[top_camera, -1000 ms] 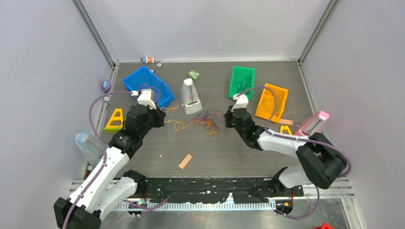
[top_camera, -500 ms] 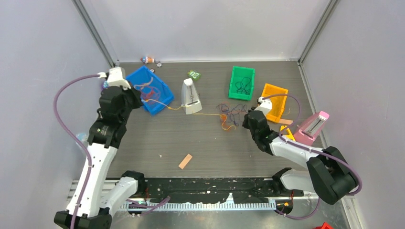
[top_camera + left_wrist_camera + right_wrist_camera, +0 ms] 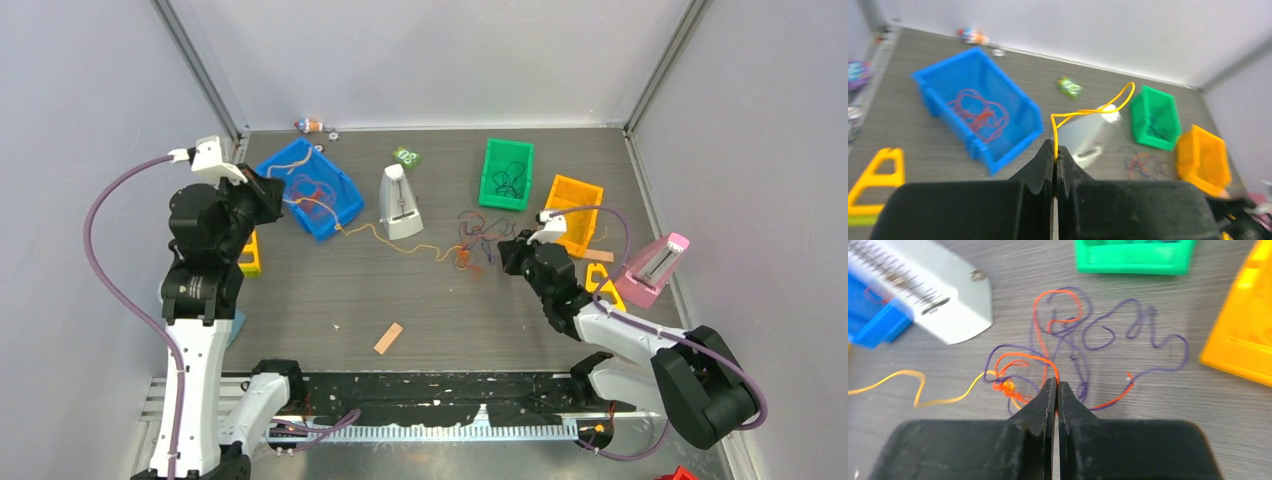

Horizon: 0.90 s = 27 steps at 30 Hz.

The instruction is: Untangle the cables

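- Our left gripper is pinched tight on the yellow cable, held up in the air near the blue bin.
- Our right gripper is closed on the orange cable, low over the tangle in the middle of the table.
- The yellow cable trails past the front of the white metronome into that tangle, where a purple cable loops too.
- The blue bin holds a red cable. The green bin holds a dark cable. The orange bin lies right of the tangle.
- Grey table, with pale walls all round.
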Each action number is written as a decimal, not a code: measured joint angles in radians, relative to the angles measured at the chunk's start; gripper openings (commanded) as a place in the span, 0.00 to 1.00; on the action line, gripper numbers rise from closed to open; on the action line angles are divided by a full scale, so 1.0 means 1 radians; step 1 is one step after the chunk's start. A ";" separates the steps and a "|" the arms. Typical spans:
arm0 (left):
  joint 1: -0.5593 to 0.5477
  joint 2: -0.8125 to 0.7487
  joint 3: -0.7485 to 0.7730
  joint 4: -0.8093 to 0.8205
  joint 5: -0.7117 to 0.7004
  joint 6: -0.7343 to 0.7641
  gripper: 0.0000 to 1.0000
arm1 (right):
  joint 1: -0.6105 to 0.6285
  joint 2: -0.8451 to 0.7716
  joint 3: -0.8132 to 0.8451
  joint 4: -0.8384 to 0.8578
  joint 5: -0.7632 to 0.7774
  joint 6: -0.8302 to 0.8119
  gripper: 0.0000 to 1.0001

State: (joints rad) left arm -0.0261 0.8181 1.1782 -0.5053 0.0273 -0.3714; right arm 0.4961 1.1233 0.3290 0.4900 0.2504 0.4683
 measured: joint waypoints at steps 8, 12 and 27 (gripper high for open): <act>-0.012 0.042 0.019 0.032 0.319 -0.018 0.00 | 0.076 -0.005 -0.032 0.154 -0.311 -0.089 0.52; -0.026 0.038 0.043 0.035 0.396 -0.018 0.00 | 0.152 -0.006 0.033 0.077 -0.380 -0.165 0.75; -0.031 0.017 0.220 0.001 0.456 -0.014 0.00 | 0.275 0.311 0.492 -0.131 -0.523 -0.347 0.83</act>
State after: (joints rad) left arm -0.0566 0.8352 1.3983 -0.5041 0.4831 -0.3859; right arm 0.7715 1.4338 0.8211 0.3592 -0.2729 0.1211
